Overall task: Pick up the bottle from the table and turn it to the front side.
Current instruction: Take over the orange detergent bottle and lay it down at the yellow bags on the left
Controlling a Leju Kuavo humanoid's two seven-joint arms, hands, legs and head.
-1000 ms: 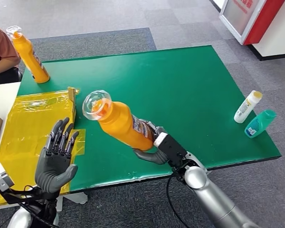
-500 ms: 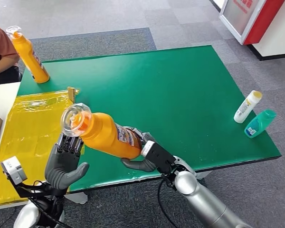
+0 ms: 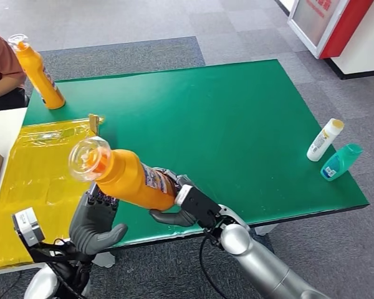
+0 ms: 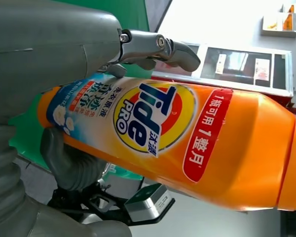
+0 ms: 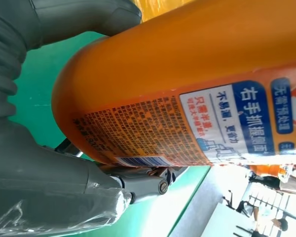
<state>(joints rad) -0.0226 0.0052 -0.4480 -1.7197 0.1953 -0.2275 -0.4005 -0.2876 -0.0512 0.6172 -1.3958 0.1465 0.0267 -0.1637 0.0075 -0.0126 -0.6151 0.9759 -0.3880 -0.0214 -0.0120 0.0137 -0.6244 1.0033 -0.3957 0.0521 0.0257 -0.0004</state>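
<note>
An orange detergent bottle (image 3: 128, 180) with a clear cap (image 3: 88, 159) hangs tilted over the near edge of the green table (image 3: 213, 118), cap pointing left. My right hand (image 3: 178, 215) grips its base, thumb below and fingers over the top. Under the bottle's upper half sits my left hand (image 3: 96, 218), palm up and fingers spread; the bottle hides its fingertips, and I cannot tell if they touch it. The left wrist view faces the bottle's front Tide label (image 4: 154, 118). In the right wrist view the back label (image 5: 199, 123) shows, with the thumb (image 5: 83, 17) pressed on the bottle.
A second orange bottle (image 3: 38, 73) stands at the table's far left corner beside a seated person (image 3: 0, 62). A white bottle (image 3: 325, 139) and a teal bottle (image 3: 341, 161) stand near the right edge. A yellow sheet (image 3: 34, 168) covers the left side.
My right hand has carried the bottle leftward and nearer, over my left hand. The left hand has moved right under the bottle, which now hides its fingers.
</note>
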